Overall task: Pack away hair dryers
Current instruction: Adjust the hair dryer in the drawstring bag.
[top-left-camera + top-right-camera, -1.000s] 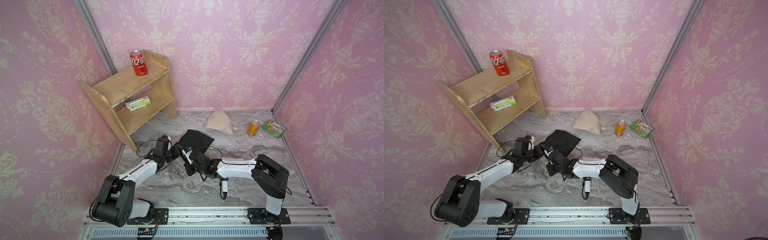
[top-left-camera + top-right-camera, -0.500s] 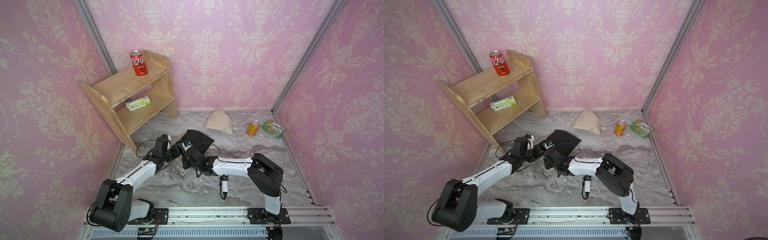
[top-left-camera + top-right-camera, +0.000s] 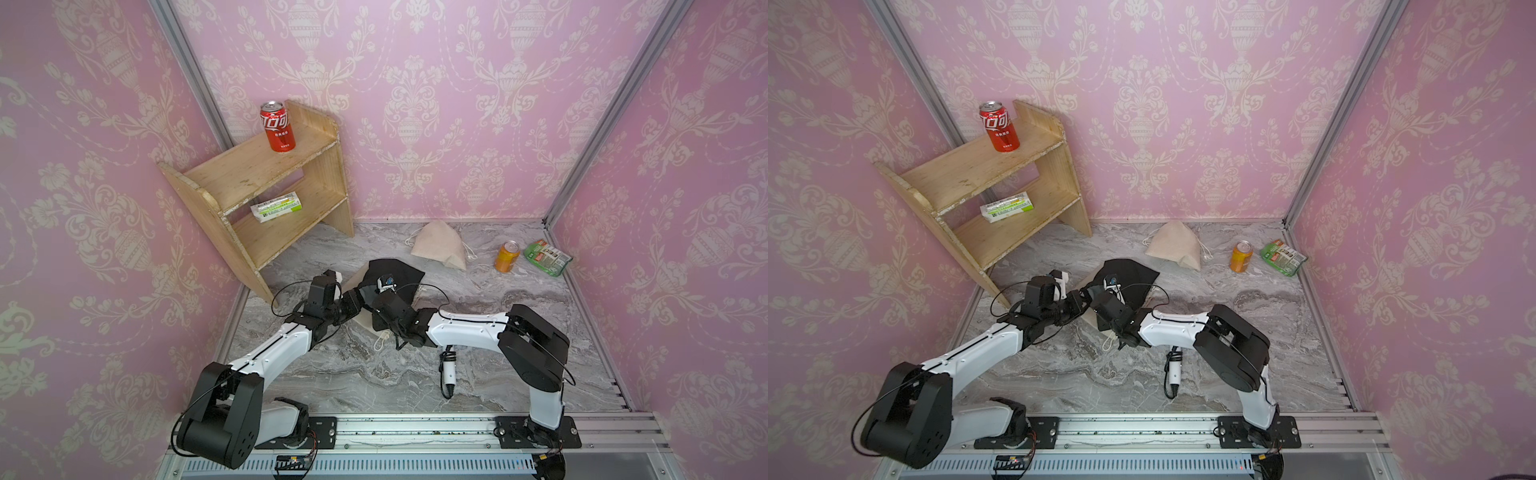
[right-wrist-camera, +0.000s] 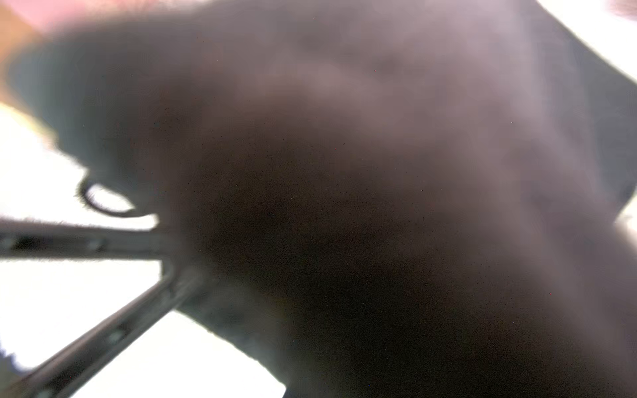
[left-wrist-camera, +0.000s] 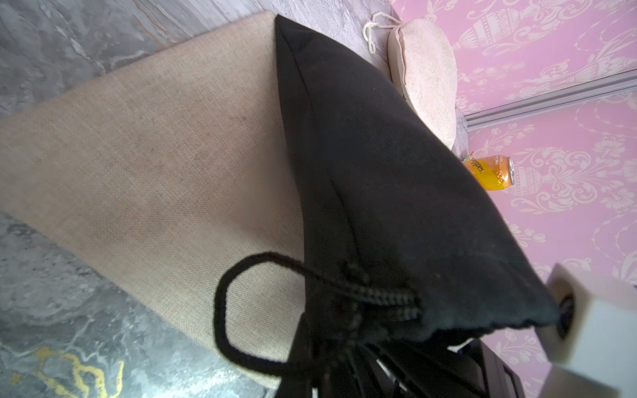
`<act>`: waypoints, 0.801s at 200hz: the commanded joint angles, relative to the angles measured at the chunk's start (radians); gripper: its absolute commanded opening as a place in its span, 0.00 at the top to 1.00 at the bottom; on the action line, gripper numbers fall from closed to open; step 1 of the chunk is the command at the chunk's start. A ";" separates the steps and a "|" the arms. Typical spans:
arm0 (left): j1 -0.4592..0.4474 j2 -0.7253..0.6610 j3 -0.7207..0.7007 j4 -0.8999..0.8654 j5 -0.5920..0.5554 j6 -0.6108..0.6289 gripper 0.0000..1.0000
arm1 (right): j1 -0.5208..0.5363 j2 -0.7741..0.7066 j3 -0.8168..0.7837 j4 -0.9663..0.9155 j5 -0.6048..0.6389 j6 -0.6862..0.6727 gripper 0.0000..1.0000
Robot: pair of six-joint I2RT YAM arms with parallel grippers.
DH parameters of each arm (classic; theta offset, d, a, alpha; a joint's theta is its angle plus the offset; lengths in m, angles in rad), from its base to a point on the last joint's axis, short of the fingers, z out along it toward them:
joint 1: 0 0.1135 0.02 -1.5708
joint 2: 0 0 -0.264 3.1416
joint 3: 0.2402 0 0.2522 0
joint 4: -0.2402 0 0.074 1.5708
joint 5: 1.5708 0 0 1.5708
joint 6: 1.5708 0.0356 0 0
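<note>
Frankly, I saw no hair dryers lying bare on the bench point(image 3: 353, 374), so I judged them bagged or hidden. The left jaws and right jaws were both clenched on the bulging black pouch point(image 3: 405, 272) at mid-bench (a flat beige pouch point(image 5: 155, 155) lay beneath it). A stuffed beige pouch point(image 3: 438, 245) sat at one o'clock. A corded plug point(image 3: 448, 374) lay loose at six, so packing looked unfinished.

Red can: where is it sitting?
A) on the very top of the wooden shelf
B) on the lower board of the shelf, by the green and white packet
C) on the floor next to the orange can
A: the red can stands upright on the top board of the wooden shelf, in both top views.
</note>
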 commanded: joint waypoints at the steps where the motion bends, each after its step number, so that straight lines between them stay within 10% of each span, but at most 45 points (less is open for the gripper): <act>1: -0.004 -0.023 -0.014 0.011 0.016 -0.015 1.00 | -0.031 -0.035 -0.032 -0.081 0.090 0.036 1.00; 29: -0.004 -0.022 -0.012 0.012 0.016 -0.017 1.00 | -0.031 -0.061 -0.056 -0.065 0.083 0.018 0.94; 93: -0.033 0.053 0.009 0.070 0.003 -0.038 1.00 | 0.007 -0.170 -0.180 0.066 -0.120 -0.132 0.41; 160: -0.035 0.178 0.085 0.071 -0.011 -0.023 1.00 | 0.011 -0.356 -0.329 0.111 -0.311 -0.243 0.36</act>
